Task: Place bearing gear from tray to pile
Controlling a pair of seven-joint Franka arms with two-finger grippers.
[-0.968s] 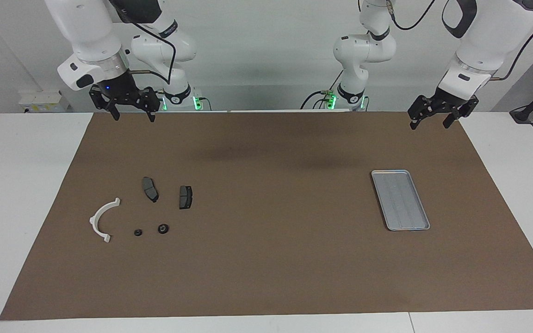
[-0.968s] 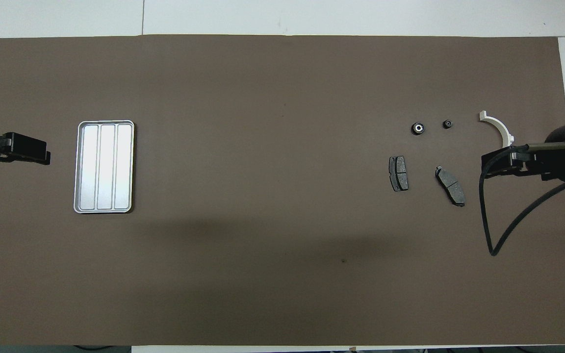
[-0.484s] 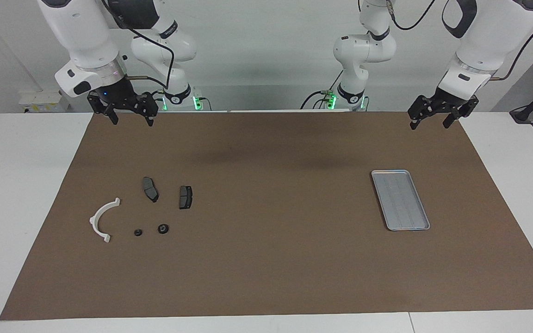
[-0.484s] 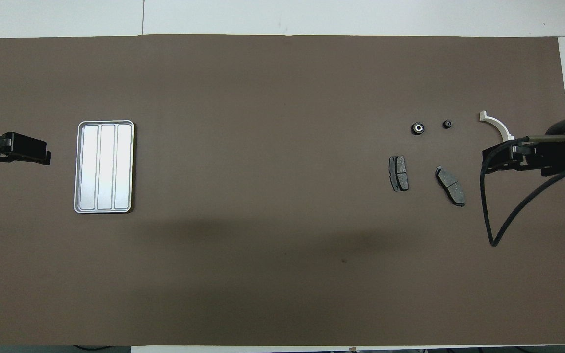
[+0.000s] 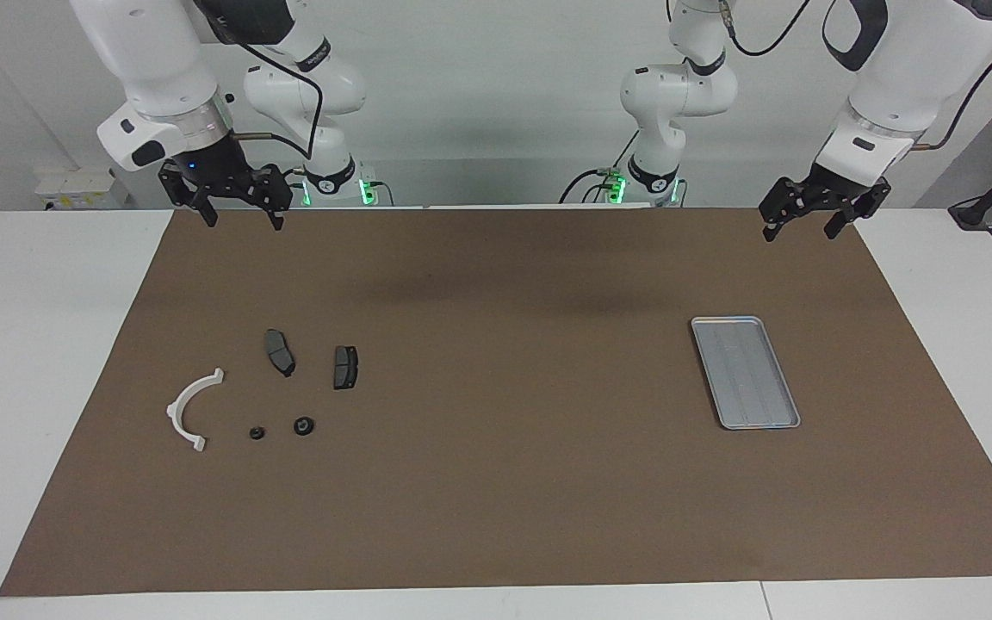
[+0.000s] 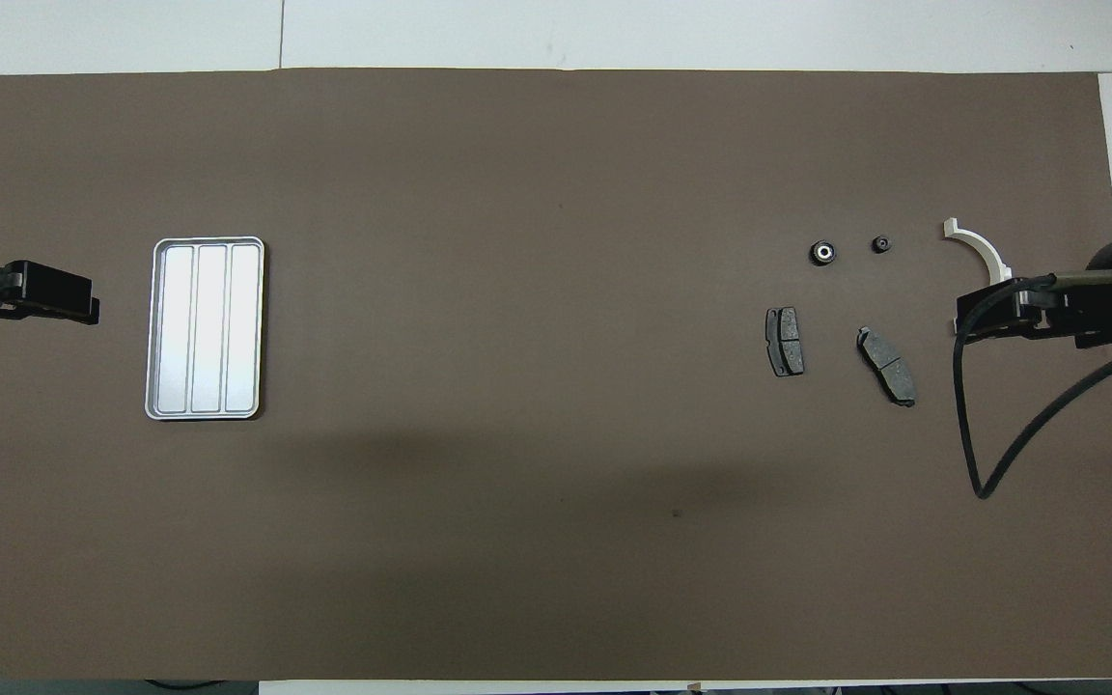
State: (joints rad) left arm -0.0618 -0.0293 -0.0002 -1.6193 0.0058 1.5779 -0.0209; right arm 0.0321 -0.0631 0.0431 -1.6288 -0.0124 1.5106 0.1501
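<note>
Right claw [image 5: 241,215] risen, left claw [image 5: 809,226] unmoved

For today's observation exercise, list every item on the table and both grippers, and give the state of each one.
tray: empty, flat on the mat.
white half-ring bracket: lying flat, untouched.
two brake pads: flat, apart from each other.
larger bearing gear: on the mat beside the bracket, not in the tray.
smaller bearing gear: on the mat, loose.
left gripper: open, empty, raised, waiting.
right gripper: open, empty, raised.
</note>
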